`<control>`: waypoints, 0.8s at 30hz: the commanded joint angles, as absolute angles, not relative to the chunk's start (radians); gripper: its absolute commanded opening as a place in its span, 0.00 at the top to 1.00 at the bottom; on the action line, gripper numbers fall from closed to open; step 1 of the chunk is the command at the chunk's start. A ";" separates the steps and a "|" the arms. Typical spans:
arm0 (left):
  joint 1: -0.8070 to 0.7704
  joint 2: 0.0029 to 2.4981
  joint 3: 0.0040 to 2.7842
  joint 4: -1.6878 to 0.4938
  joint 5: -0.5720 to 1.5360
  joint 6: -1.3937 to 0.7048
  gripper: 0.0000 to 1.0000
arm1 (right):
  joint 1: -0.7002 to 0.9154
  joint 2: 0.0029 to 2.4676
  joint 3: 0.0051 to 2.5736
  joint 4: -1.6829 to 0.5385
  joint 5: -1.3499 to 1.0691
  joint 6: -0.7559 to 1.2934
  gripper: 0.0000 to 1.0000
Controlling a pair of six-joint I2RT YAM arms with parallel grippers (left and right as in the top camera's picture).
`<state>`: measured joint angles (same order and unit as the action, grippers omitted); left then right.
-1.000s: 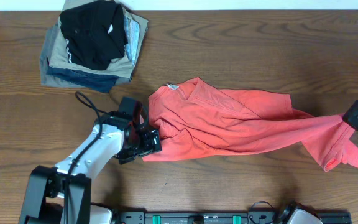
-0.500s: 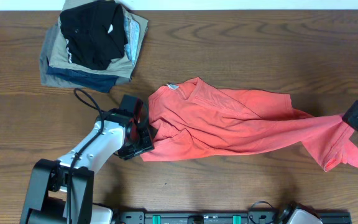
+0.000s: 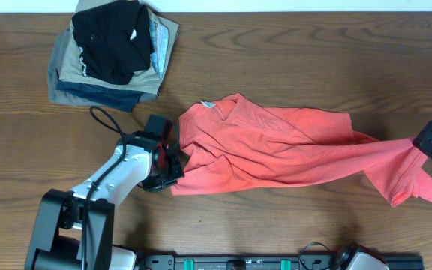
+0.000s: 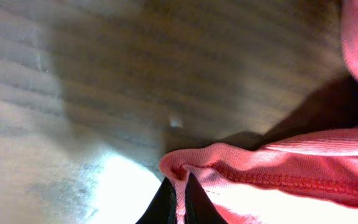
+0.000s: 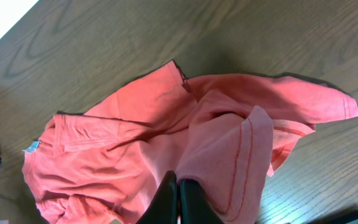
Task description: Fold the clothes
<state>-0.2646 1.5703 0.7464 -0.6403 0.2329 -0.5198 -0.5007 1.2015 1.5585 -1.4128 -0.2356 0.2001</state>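
Note:
The coral-red T-shirt (image 3: 276,146) lies crumpled and stretched across the middle of the table, its collar at the upper left. At the shirt's lower left edge, my left gripper (image 3: 177,166) is shut on a fold of the fabric. The left wrist view shows the hem (image 4: 278,180) pinched between the dark fingers of that gripper (image 4: 180,186), low over the wood. My right gripper (image 3: 420,147) at the far right is shut on the shirt's other end. In the right wrist view the T-shirt (image 5: 123,149) drapes from the right gripper (image 5: 178,182).
A pile of folded garments (image 3: 115,52) with a black one on top stands at the back left. The left arm's cable (image 3: 102,120) loops over the wood between the pile and the shirt. A dark rail (image 3: 276,262) runs along the table's front edge.
My left gripper has slid a little back from the shirt and gone from open to shut on its left edge. The right gripper and the shirt's right end have not moved.

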 commanded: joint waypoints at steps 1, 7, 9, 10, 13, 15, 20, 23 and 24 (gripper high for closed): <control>-0.265 1.509 0.753 -0.690 0.223 -0.513 0.94 | -0.498 1.197 1.575 -1.406 -0.243 0.186 0.99; -0.265 1.272 0.842 -0.832 0.215 -0.486 0.94 | -0.498 1.197 1.575 -1.393 -0.243 0.186 0.99; -0.265 1.179 0.883 -0.880 0.215 -0.476 0.94 | -0.498 1.197 1.575 -1.391 -0.244 0.186 0.99; -0.265 1.136 0.905 -0.904 0.215 -0.474 0.94 | -0.498 1.197 1.576 -1.390 -0.244 0.186 0.99; -0.265 1.007 0.991 -0.976 0.215 -0.465 0.94 | -0.498 1.197 1.576 -1.388 -0.244 0.186 0.99; -0.265 0.944 1.048 -1.016 0.203 -0.465 0.94 | -0.498 1.197 1.576 -1.389 -0.244 0.186 0.99; -0.265 0.822 1.234 -1.121 0.128 -0.465 0.94 | -0.498 1.188 1.589 -1.399 -0.244 0.186 0.99; -0.265 0.790 1.377 -1.177 0.098 -0.465 0.94 | -0.498 1.174 1.636 -1.424 -0.244 0.185 0.99; -0.265 0.788 1.433 -1.197 0.090 -0.465 0.94 | -0.498 1.170 1.661 -1.435 -0.244 0.185 0.99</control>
<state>-0.2646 0.8062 1.3079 -1.1713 0.1524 -0.4763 -0.5007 1.2011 1.5932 -1.4277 -0.2356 0.1997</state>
